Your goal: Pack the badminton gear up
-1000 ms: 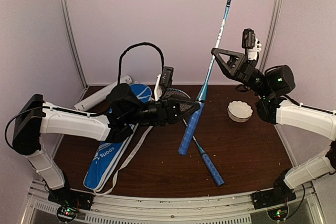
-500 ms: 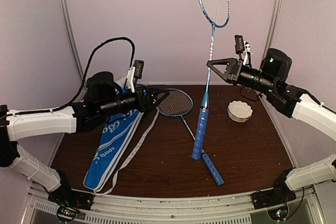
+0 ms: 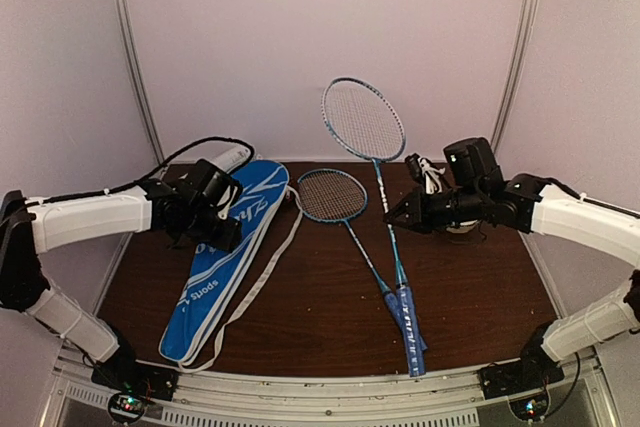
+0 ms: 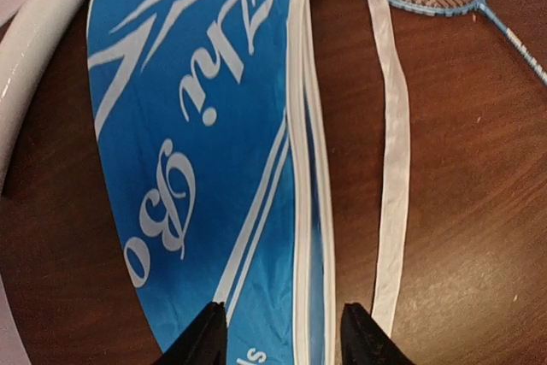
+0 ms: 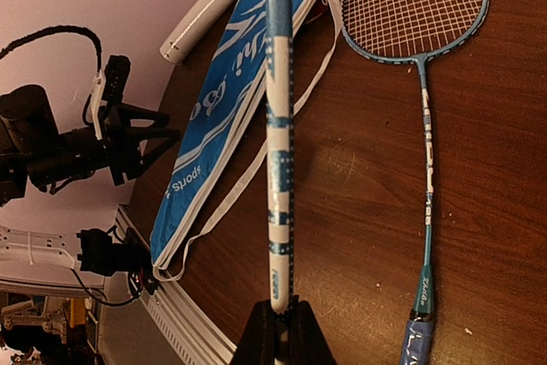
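Observation:
My right gripper is shut on the thin shaft of one racket. That racket's head is raised toward the back wall and its blue handle is low near the front. The second racket lies flat on the table, with its handle beside the first one's. The blue white-lettered racket bag lies at the left. My left gripper hangs open just above the bag's white-piped edge, holding nothing. The long white tube lies behind the bag.
The bag's white strap trails on the brown table to the bag's right. A white scalloped bowl is mostly hidden behind my right wrist. Walls close in the back and both sides.
The right arm has swung the held racket down from nearly upright to a low slant beside the other racket. The left arm has pulled back left over the bag and its jaws have opened.

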`<state>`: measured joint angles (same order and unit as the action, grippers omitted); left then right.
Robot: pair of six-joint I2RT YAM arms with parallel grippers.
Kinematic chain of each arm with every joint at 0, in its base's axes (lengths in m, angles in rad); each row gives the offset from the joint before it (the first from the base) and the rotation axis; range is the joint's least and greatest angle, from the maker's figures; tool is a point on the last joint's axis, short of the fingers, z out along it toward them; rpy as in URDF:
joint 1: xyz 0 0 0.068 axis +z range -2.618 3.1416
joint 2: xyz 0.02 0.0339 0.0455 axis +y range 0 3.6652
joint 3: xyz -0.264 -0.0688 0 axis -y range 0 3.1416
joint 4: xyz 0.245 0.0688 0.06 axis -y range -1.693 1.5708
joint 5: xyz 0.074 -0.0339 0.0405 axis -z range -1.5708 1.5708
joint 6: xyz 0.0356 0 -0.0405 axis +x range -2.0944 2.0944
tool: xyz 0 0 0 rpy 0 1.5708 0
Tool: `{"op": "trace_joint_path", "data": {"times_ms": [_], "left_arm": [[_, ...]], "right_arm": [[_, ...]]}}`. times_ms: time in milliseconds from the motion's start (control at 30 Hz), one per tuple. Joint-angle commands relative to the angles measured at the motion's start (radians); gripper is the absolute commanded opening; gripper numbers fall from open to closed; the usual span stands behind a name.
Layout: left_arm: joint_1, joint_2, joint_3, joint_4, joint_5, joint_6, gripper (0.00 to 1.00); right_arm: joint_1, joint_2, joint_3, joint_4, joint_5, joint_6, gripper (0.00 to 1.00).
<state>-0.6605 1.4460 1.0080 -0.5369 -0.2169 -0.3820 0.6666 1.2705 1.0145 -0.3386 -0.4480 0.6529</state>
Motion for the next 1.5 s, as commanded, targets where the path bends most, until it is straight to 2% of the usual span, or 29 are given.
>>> {"op": "trace_joint_path", "data": {"times_ms": [0,333,667,833,1133,1467], "left_arm": [[-0.002,-0.006,-0.042,-0.094,0.009,0.025,0.44],[0.004,0.169,-0.002,-0.063,0.045,0.064,0.36],[0.008,0.286,0.019,-0.070,0.054,0.078,0.38],[0.011,0.326,0.027,-0.054,0.063,0.080,0.30],[0.012,0.293,0.061,-0.061,0.130,0.048,0.00],[0.005,0.195,0.086,-0.016,0.195,-0.096,0.00]], "right_arm": [[0.053,0.020,-0.003,-0.046,0.020,-0.030,0.00],[0.119,0.053,-0.042,-0.068,0.019,-0.031,0.00],[0.119,0.046,-0.070,-0.062,0.014,-0.037,0.00],[0.119,0.041,-0.069,-0.069,0.011,-0.043,0.00],[0.119,0.016,-0.089,-0.095,0.025,-0.054,0.00],[0.120,-0.029,-0.121,-0.236,0.037,-0.114,0.00]]}}
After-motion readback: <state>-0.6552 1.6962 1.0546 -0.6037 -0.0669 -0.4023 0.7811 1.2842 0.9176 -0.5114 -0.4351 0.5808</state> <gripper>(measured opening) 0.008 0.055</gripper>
